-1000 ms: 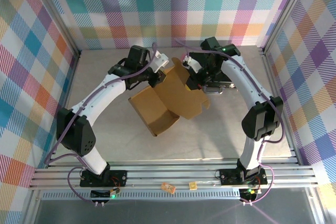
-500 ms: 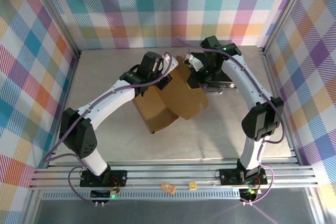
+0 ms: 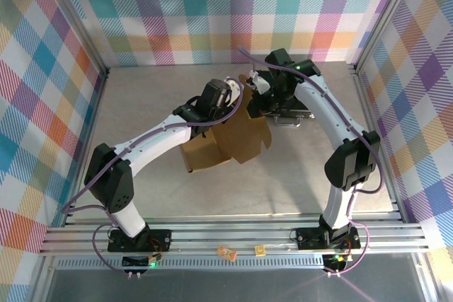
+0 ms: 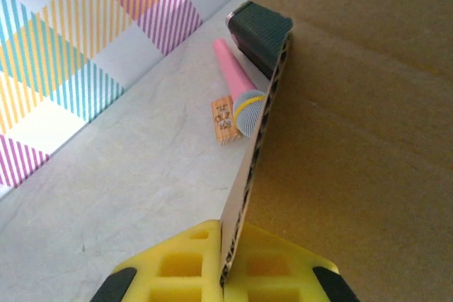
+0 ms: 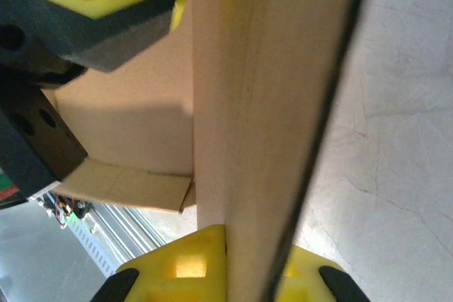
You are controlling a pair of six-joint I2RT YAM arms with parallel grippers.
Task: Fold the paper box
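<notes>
A partly folded brown paper box (image 3: pixel 239 139) is sitting on the counter (image 3: pixel 134 97), toward the far side, between the two arms. The left tool (image 4: pixel 228 263) is pinching a cardboard panel's edge between its yellow fingers, and the right tool (image 5: pixel 237 263) is likewise gripping a panel. Beyond the cardboard, a pink microphone (image 4: pixel 233 79) is lying just beside a small brown tag (image 4: pixel 223 119).

High overhead view, wrist views tight on paper box (image 3: pixel 237 139)
</notes>
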